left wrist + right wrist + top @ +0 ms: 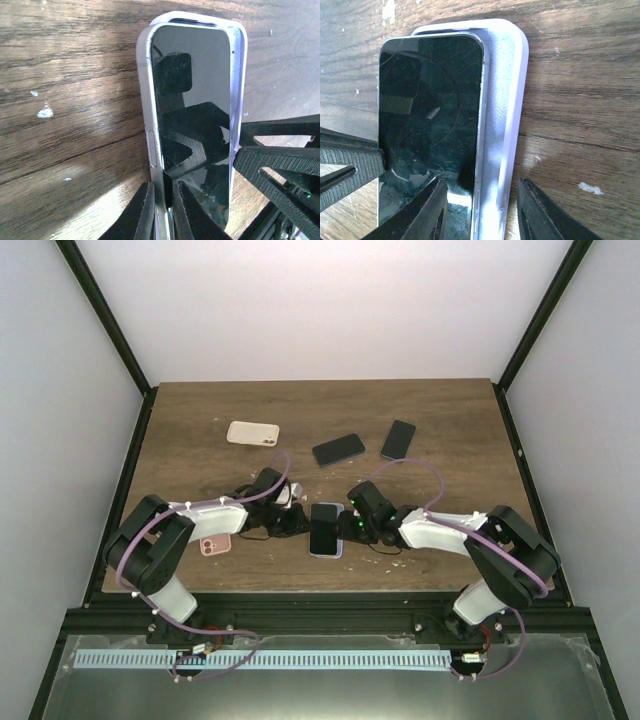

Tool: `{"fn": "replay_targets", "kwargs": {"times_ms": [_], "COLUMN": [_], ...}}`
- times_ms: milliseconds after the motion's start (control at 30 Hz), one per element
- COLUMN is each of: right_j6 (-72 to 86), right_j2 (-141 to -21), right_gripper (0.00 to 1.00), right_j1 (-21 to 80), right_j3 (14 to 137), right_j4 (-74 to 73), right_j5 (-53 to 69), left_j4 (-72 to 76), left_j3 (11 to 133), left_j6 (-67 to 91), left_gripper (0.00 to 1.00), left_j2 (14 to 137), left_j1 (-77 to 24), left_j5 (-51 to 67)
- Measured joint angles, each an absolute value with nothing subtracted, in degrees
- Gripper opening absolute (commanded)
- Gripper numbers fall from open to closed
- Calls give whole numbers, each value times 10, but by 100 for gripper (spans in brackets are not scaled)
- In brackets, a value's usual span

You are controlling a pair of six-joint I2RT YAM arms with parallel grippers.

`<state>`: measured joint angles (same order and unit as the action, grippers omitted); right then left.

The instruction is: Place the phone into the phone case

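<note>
A black phone (325, 532) lies screen up, partly seated in a lavender phone case (338, 552) near the table's front middle. In the right wrist view the phone (430, 110) sits toward the case's left side, leaving the right inner wall of the case (507, 100) bare. My left gripper (164, 186) is shut on the case's left wall (145, 100) and the edge of the phone (195, 100). My right gripper (481, 182) is open, its fingers straddling the phone's right edge and the case's right wall. Both grippers meet at the phone in the top view, the left gripper (300, 523) and the right gripper (352, 528).
A beige case (252, 432) lies at the back left. Two other black phones (338, 449) (398, 439) lie at the back middle. A pink case (214, 545) lies under my left arm. The right gripper's finger (280, 160) shows beside the phone in the left wrist view.
</note>
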<state>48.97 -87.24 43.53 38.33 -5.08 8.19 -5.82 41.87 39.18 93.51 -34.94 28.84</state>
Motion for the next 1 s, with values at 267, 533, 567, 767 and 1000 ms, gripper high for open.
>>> {"fn": "replay_targets", "kwargs": {"times_ms": [267,533,567,767,1000], "right_j6": [485,485,485,480,467], "right_j2": [-875,-878,-878,-882,-882], "right_gripper": [34,34,33,33,34], "right_j1": [434,432,432,431,429], "right_j3": [368,366,366,366,366], "right_j4": [-17,-11,-11,-11,-10], "right_j5": [99,104,104,104,98], "left_j4": [-52,-35,-32,-13,5], "left_j3": [423,427,427,427,427], "left_j6": [394,399,399,401,404], "left_gripper": [2,3,3,6,20], "left_j2": [938,952,953,963,968], "left_j1": [-349,-350,-350,-350,-350], "left_j5": [293,303,303,309,305]}}
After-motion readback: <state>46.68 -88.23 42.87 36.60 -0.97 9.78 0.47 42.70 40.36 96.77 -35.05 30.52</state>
